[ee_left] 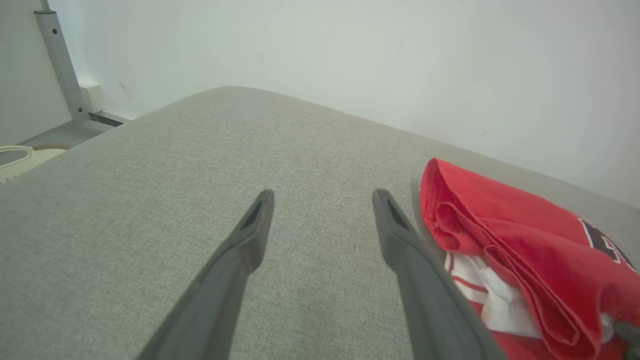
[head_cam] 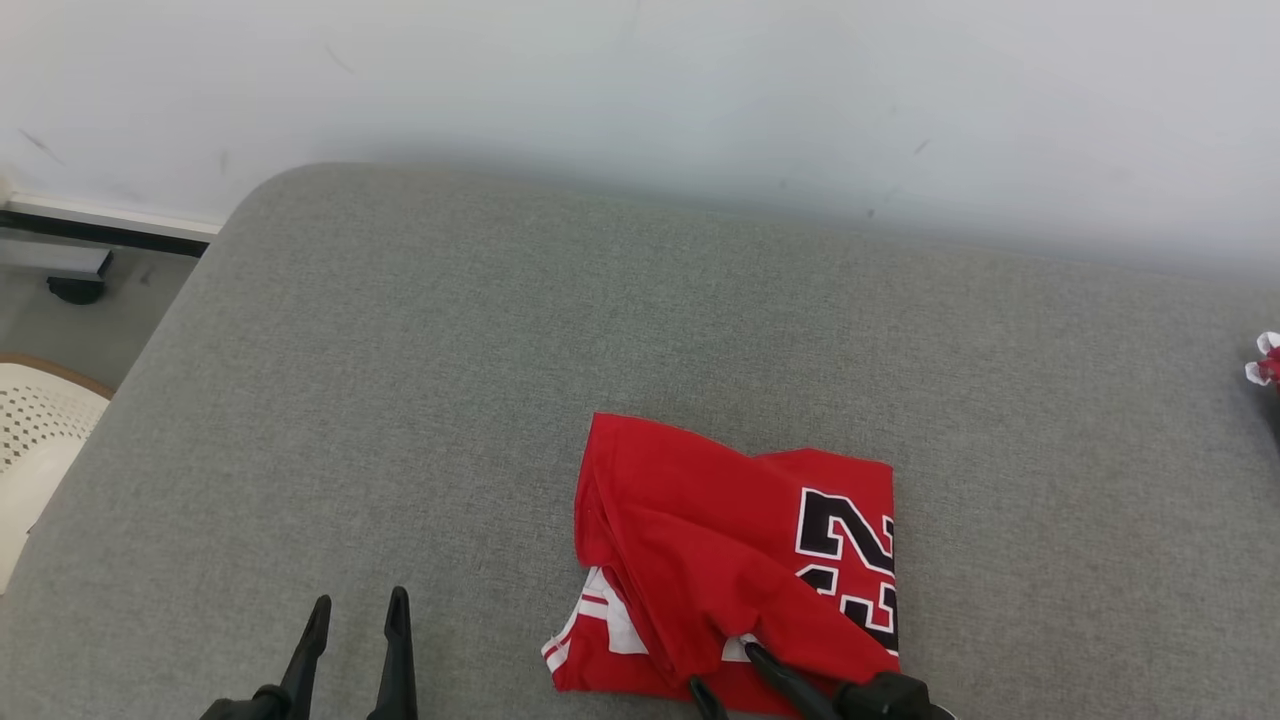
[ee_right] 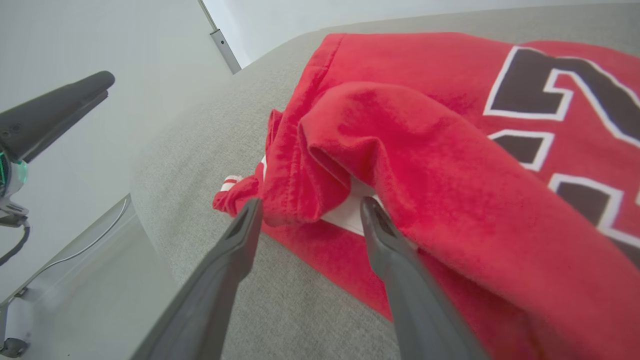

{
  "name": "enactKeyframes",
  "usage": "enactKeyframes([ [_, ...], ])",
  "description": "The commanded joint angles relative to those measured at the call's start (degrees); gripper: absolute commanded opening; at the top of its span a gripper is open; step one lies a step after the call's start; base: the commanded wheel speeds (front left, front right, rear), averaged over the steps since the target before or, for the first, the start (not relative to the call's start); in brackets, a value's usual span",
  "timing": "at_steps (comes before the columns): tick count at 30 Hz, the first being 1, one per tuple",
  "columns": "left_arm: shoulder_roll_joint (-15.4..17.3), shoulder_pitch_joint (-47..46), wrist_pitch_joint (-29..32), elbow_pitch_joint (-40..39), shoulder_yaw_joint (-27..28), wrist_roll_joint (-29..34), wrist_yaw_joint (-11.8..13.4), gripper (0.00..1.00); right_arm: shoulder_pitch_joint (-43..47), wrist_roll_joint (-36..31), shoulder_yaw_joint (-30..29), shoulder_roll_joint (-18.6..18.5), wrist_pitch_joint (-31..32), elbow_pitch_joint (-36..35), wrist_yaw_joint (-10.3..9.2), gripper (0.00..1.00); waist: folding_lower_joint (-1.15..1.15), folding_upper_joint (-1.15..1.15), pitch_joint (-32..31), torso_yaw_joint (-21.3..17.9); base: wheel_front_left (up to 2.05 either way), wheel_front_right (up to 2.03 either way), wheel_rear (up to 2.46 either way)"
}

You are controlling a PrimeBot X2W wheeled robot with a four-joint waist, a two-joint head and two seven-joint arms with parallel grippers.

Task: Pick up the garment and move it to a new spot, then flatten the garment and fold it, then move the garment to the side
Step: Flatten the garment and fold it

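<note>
On the surface (head_cam: 420, 380): grey woven fabric with a rounded far-left corner; the garment (head_cam: 720, 540) lies on it toward the near edge, right of middle in the head view.
Garment: red, folded to a rough square, with black numerals edged in white on its right part and white trim with red stripes showing at the near-left corner.
Garment, top layer: a loose, puffy fold runs diagonally from the far-left corner to the near edge; the layers do not lie flat.
Left gripper (head_cam: 360, 597): near the front edge, well left of the garment, touching no cloth.
Left jaws: spread wide with bare surface between them in the left wrist view (ee_left: 324, 194); the garment (ee_left: 525, 240) lies just beside the right-hand finger.
Right gripper (head_cam: 721, 665): at the garment's near edge, tips against the cloth.
Right jaws: spread apart in the right wrist view (ee_right: 311, 201); the end of the puffy fold of the garment (ee_right: 450, 200) sits between the tips, loose and not pinched.
Wall (head_cam: 640, 80): white, scuffed, right behind the surface.
Floor (head_cam: 90, 330): grey, past the left corner.
Far left: a white perforated thing (head_cam: 40, 420) beside the surface.
Right edge: a small red-and-white thing (head_cam: 1265, 362), too cut off to identify.
</note>
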Motion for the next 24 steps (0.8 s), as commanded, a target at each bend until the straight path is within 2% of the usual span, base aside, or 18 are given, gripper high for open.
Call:
enactKeyframes([
  [1, 0.01, 0.6, -0.21, 0.09, -0.13, 0.31, 0.08, 1.0, -0.61, 0.37, 0.23, 0.37, -0.16, 0.31, -0.13, 1.0, 0.0, 0.0, 0.02, 0.14, 0.0, 0.0, 0.0],
  [5, 0.01, 0.49, -0.21, 0.23, -0.31, 0.4, 0.08, 1.0, -2.07, 1.43, 1.04, 1.49, -0.17, 3.87, -0.13, 1.0, 0.0, 0.0, 0.01, 0.59, 0.0, 0.0, 0.0],
  [6, 0.01, 0.51, -0.21, 0.27, -0.39, 0.44, 0.08, 1.0, -2.64, 1.75, 1.44, 2.01, -0.16, 4.8, -0.13, 0.93, 0.0, 0.0, 0.02, 0.7, 0.0, 0.0, 0.0],
  [7, 0.01, 0.51, -0.21, 0.33, -0.41, 0.46, 0.08, 1.0, -3.14, 1.95, 1.68, 2.49, -0.17, 5.52, -0.13, 0.47, 0.0, 0.0, 0.01, 0.81, 0.0, 0.0, 0.0],
  [8, 0.02, 0.51, -0.22, 0.39, -0.44, 0.45, 0.08, 1.0, -3.55, 2.21, 1.64, 2.9, -0.17, 6.01, -0.13, 0.37, 0.0, 0.0, 0.0, 0.9, 0.0, 0.0, 0.0],
  [9, 0.01, 0.49, -0.21, 0.45, -0.49, 0.46, 0.08, 1.0, -3.86, 2.61, 1.58, 3.22, -0.16, 6.68, -0.13, 0.01, 0.0, 0.0, 0.0, 1.0, 0.0, 0.0, 0.0],
  [15, 0.01, 0.32, -0.21, 0.52, -0.57, 0.35, 0.08, 1.0, -5.35, 3.31, 1.94, 4.54, -0.17, 7.86, -0.13, 0.0, 0.0, 0.0, 0.13, 1.53, 0.0, 0.0, 0.0],
  [24, 0.01, -0.05, -0.21, 0.63, -0.5, -0.22, 0.08, 1.0, -6.64, 6.9, 5.61, 4.83, -0.16, 3.56, -0.13, 0.0, 0.0, 0.0, 0.4, 1.85, 0.0, 0.0, 0.0],
])
